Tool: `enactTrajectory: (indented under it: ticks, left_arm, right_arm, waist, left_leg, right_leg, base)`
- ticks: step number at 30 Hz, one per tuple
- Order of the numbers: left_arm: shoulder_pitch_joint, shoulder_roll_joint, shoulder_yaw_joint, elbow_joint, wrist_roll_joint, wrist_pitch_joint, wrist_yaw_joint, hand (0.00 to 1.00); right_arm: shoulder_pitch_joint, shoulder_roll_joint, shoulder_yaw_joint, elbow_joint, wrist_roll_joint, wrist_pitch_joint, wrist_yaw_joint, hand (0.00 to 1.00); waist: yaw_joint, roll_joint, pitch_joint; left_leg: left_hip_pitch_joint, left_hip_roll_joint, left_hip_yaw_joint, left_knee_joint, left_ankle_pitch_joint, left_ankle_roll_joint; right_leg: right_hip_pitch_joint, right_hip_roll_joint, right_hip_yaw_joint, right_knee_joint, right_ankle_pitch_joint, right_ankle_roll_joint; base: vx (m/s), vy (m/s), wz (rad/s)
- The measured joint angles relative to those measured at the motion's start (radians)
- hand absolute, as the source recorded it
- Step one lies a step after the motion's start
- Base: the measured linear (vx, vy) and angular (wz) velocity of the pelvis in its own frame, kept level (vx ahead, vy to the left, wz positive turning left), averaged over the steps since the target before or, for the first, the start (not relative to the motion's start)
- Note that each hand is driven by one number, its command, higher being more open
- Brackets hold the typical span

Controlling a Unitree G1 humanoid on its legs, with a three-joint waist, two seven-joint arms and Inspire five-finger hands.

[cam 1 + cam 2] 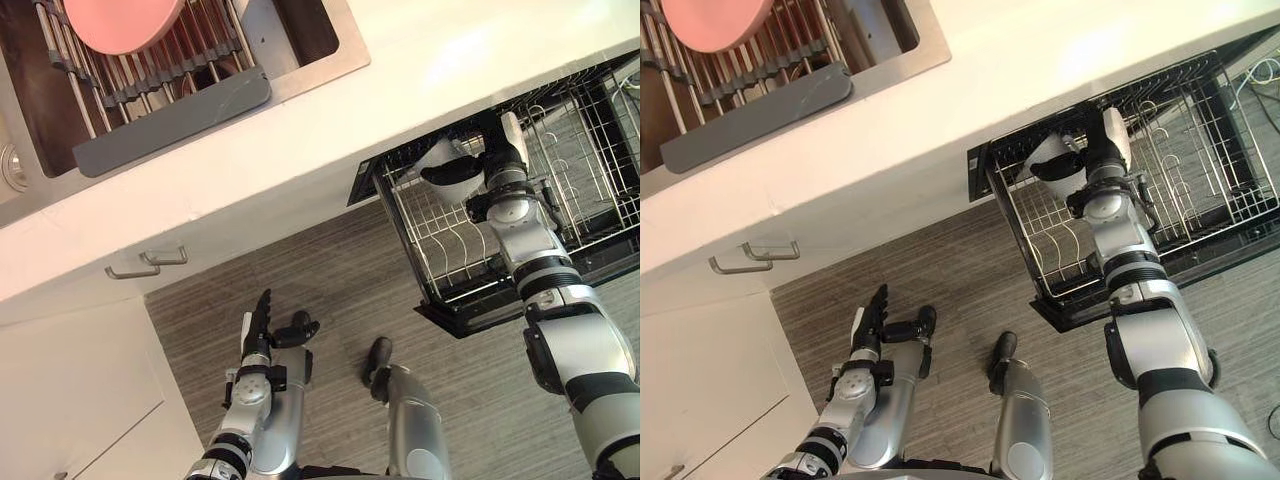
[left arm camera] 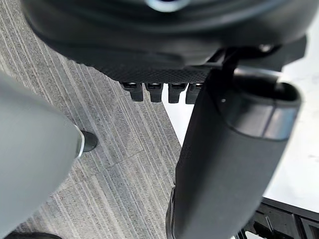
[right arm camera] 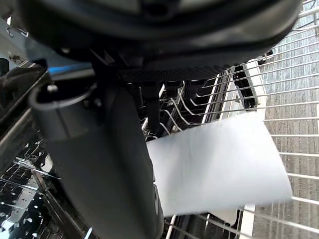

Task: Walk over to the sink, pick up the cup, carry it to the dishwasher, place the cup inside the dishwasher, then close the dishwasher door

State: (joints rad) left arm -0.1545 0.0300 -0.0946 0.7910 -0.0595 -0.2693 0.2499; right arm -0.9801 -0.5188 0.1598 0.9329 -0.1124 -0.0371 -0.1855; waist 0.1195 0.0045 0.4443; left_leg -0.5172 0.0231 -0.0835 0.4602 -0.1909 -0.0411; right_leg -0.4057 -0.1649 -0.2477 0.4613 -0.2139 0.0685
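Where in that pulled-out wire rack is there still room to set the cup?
Free: the open wire grid of the dishwasher rack to the right of the right robot hand, which has let go of the cup. Crowded: the upright prongs at the rack's front left.

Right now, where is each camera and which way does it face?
Left eye view: head, looking down at sink and dishwasher rack; both arms show.
Right eye view: beside it, same scene.
Left wrist view: along open left hand, toward floor.
Right wrist view: along right hand, at the cup in the rack.
Both eyes and right wrist share cup and rack.
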Motion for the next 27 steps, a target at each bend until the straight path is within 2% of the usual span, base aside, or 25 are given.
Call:
enactTrajectory:
  ticks: [8, 11, 12, 13, 14, 15, 16, 17, 21, 23, 27]
  left_arm:
    - [-0.001, -0.010, 0.001, 0.002, 0.000, 0.004, 0.015, 1.00]
    - [-0.004, -0.009, 0.001, 0.003, 0.000, 0.007, 0.015, 1.00]
    - [-0.008, -0.009, 0.000, 0.004, 0.000, 0.009, 0.015, 1.00]
    - [-0.023, -0.008, 0.003, 0.011, 0.000, 0.011, 0.015, 1.00]
    - [-0.031, -0.004, 0.007, 0.017, 0.000, 0.012, 0.016, 1.00]
    - [-0.045, 0.011, 0.007, 0.039, 0.001, 0.014, 0.015, 1.00]
    - [-0.047, 0.011, 0.011, 0.042, 0.000, 0.016, 0.019, 1.00]
    - [-0.046, 0.011, 0.010, 0.043, 0.000, 0.017, 0.022, 1.00]
    - [-0.038, 0.009, 0.003, 0.051, 0.003, 0.029, 0.011, 1.00]
    - [-0.036, 0.011, 0.001, 0.049, 0.006, 0.032, 0.010, 1.00]
    - [0.002, 0.045, 0.001, 0.041, 0.026, 0.034, 0.004, 1.00]
  right_arm:
    - [0.010, 0.036, -0.026, 0.002, -0.007, 0.026, -0.014, 1.00]
    - [0.030, 0.051, -0.029, -0.005, -0.017, 0.032, -0.015, 1.00]
    - [0.048, 0.053, -0.029, -0.022, -0.032, 0.032, -0.015, 1.00]
    - [0.059, 0.056, -0.028, -0.046, -0.039, 0.031, -0.014, 1.00]
    - [0.063, 0.061, -0.028, -0.058, -0.041, 0.030, -0.014, 1.00]
    - [0.089, 0.065, -0.029, -0.094, -0.049, 0.031, -0.015, 1.00]
    - [0.099, 0.072, -0.028, -0.134, -0.061, 0.029, -0.015, 1.00]
    - [0.112, 0.076, -0.027, -0.151, -0.071, 0.026, -0.016, 1.00]
    - [0.277, 0.079, -0.067, -0.321, -0.095, 0.034, -0.025, 1.00]
    - [0.365, 0.084, -0.103, -0.413, -0.118, 0.034, -0.035, 1.00]
    - [0.565, 0.162, -0.137, -0.629, -0.127, 0.031, -0.039, 1.00]
  waist:
    - [0.001, 0.002, -0.001]
    - [-0.003, 0.002, -0.001]
    - [-0.004, 0.003, -0.001]
    - [-0.005, 0.011, 0.004]
    - [-0.004, 0.012, 0.005]
    - [-0.009, 0.003, 0.002]
    - [-0.021, 0.030, 0.005]
    - [-0.023, 0.034, 0.004]
    - [-0.063, 0.030, 0.006]
    - [-0.067, 0.029, 0.005]
    - [-0.086, 0.017, 0.000]
  left_leg:
    - [0.033, 0.006, 0.012, 0.007, 0.000, 0.000]
    - [0.058, 0.009, 0.013, 0.011, 0.000, 0.000]
    - [0.066, 0.010, 0.010, 0.018, 0.000, 0.000]
    - [0.070, 0.024, 0.006, 0.028, -0.001, 0.000]
    - [0.069, 0.027, 0.008, 0.037, -0.002, -0.003]
    - [0.067, 0.013, 0.013, 0.070, -0.022, -0.026]
    - [0.057, 0.033, 0.008, 0.111, -0.042, -0.041]
    - [0.054, 0.039, 0.009, 0.122, -0.043, -0.042]
    - [0.130, 0.057, 0.010, 0.082, -0.042, -0.041]
    - [0.174, 0.055, 0.014, 0.046, -0.042, -0.041]
    - [0.277, 0.056, 0.021, -0.036, -0.041, -0.041]
  right_leg:
    - [0.021, -0.001, 0.003, 0.039, -0.001, -0.001]
    - [0.012, -0.006, 0.014, 0.111, -0.001, -0.001]
    - [-0.044, -0.013, 0.033, 0.239, 0.018, -0.025]
    - [-0.102, 0.000, 0.057, 0.240, -0.051, -0.030]
    - [-0.105, 0.006, 0.055, 0.159, -0.036, -0.033]
    - [-0.090, -0.003, 0.055, 0.005, 0.046, -0.033]
    - [-0.088, 0.014, 0.049, 0.031, 0.038, -0.037]
    - [-0.086, 0.023, 0.051, 0.033, 0.037, -0.039]
    - [-0.051, 0.033, 0.054, 0.064, 0.036, -0.040]
    - [-0.028, 0.032, 0.059, 0.062, 0.035, -0.041]
    - [0.038, 0.034, 0.069, 0.042, 0.035, -0.041]
  base:
    - [0.05, -0.016, 0.03]
    - [0.07, -0.039, 0.04]
    - [0.05, -0.076, 0.02]
    - [0.04, -0.094, -0.04]
    - [0.04, -0.153, 0.03]
    - [0.07, -0.214, -0.01]
    - [0.06, -0.185, -0.03]
    - [0.09, -0.142, -0.23]
    - [0.09, -0.050, -0.07]
    - [0.06, 0.012, -0.05]
    - [0.04, 0.016, -0.07]
